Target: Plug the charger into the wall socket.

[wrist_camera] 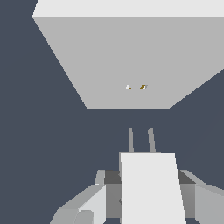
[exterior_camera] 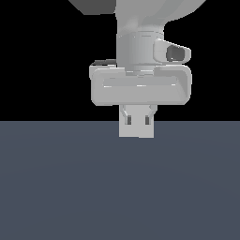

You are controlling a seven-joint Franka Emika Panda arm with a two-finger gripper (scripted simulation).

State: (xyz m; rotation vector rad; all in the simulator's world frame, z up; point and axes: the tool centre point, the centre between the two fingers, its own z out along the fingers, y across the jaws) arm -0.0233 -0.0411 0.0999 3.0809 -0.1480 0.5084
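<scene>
Charger (wrist_camera: 151, 186) sits clamped between the gripper (wrist_camera: 144, 199) fingers, white block w/ two thin prongs (wrist_camera: 141, 140) sticking out the front end. You're looking at prongs aimed toward the wall socket (wrist_camera: 131, 61), not touching: clear strip of dark floor (wrist_camera: 43, 131) between prong tips and plate edge. Socket is a flat light grey plate, two tiny holes (wrist_camera: 136, 87) near its centre, roughly in line w/ the prongs, maybe slightly off to one side. Ext view: gripper (exterior_camera: 137, 124) hangs from the wrist, fingers narrow, closed on the charger (exterior_camera: 136, 126), just above the floor line. Socket isn't visible in ext view. Can't tell prong-to-hole height match from either cam.
</scene>
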